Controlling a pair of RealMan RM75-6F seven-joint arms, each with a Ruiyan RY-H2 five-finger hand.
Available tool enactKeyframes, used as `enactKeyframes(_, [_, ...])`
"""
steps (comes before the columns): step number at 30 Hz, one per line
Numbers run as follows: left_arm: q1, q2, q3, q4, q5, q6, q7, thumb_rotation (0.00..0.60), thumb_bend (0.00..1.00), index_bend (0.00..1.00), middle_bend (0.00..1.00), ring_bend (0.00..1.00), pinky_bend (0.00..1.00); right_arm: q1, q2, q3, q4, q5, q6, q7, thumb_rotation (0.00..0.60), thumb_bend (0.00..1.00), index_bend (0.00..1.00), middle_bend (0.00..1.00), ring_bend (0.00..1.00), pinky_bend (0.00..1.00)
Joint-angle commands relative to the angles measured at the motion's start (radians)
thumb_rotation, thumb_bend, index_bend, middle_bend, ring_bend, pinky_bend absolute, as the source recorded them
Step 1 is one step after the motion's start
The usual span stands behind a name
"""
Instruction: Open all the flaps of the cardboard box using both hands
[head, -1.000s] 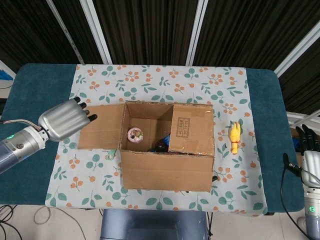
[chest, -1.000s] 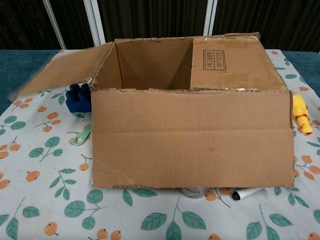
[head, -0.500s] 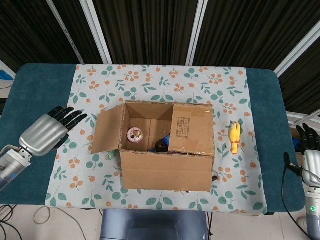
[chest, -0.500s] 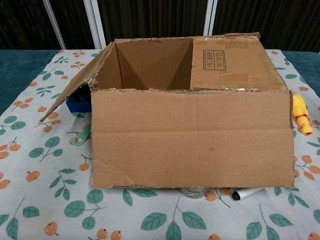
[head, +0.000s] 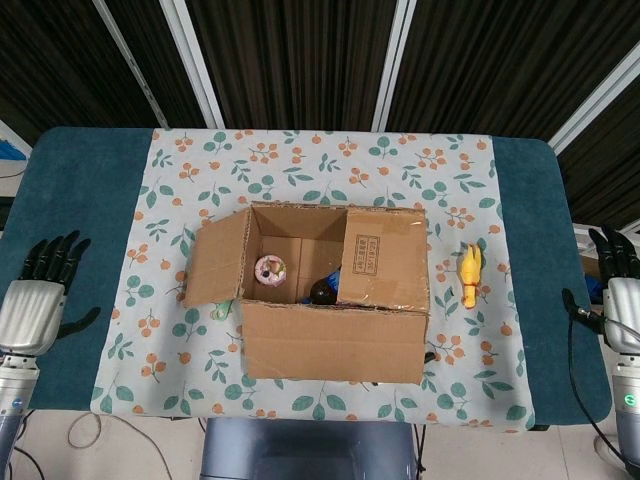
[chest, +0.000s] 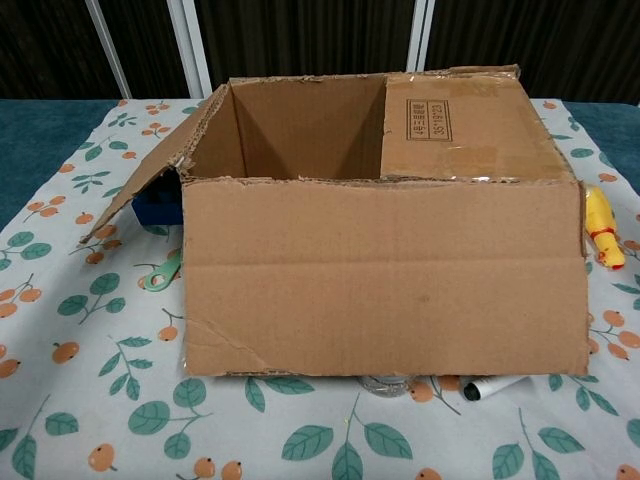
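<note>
Brown cardboard box (head: 335, 300) mid-table, left flap (head: 215, 258) out, right flap (head: 385, 258) folded in. My left hand (head: 35, 300) and right hand (head: 622, 300) empty, fingers spread, at table edges. Next: right flap.

We see a blue block and a green object left of the cardboard box (head: 335, 300); its left flap (head: 217, 259) slants outward there, and a yellow toy (head: 469, 274) lies just right.
</note>
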Motion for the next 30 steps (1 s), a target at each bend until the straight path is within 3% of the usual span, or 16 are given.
enactKeyframes(1, [0.042,-0.053,-0.015,0.072,-0.021,0.031,-0.060,0.600,0.15,0.00,0.00,0.00,0.05,0.060,0.057,0.043,-0.064,-0.008,-0.053,-0.031,0.600,0.36,0.00,0.00,0.00,0.21])
enactKeyframes(6, [0.049,-0.076,-0.030,0.128,-0.015,0.021,-0.132,0.600,0.15,0.00,0.00,0.00,0.05,0.177,0.145,0.110,-0.142,-0.011,-0.183,-0.032,0.600,0.36,0.00,0.00,0.00,0.21])
enactKeyframes(8, [0.051,-0.080,-0.032,0.143,-0.015,0.011,-0.149,0.600,0.15,0.00,0.00,0.00,0.05,0.242,0.182,0.129,-0.153,-0.035,-0.259,-0.041,0.600,0.40,0.02,0.01,0.01,0.21])
enactKeyframes(13, [0.056,-0.076,-0.042,0.144,-0.024,-0.014,-0.187,0.600,0.15,0.00,0.00,0.00,0.05,0.403,0.217,0.158,-0.152,-0.099,-0.422,-0.059,0.600,0.83,0.17,0.13,0.10,0.25])
enactKeyframes(16, [0.056,-0.074,-0.046,0.145,-0.019,-0.022,-0.199,0.600,0.15,0.00,0.00,0.00,0.05,0.503,0.212,0.163,-0.137,-0.130,-0.525,-0.062,0.600,0.99,0.31,0.24,0.19,0.29])
enactKeyframes(25, [0.057,-0.065,-0.052,0.141,-0.013,-0.056,-0.229,0.600,0.15,0.00,0.00,0.00,0.05,0.766,0.147,0.131,-0.068,-0.223,-0.794,-0.058,0.600,1.00,0.39,0.30,0.24,0.30])
enactKeyframes(30, [0.057,-0.061,-0.055,0.139,-0.008,-0.069,-0.241,0.600,0.15,0.00,0.00,0.00,0.05,0.865,0.081,0.097,-0.031,-0.262,-0.867,-0.057,0.600,1.00,0.40,0.30,0.24,0.31])
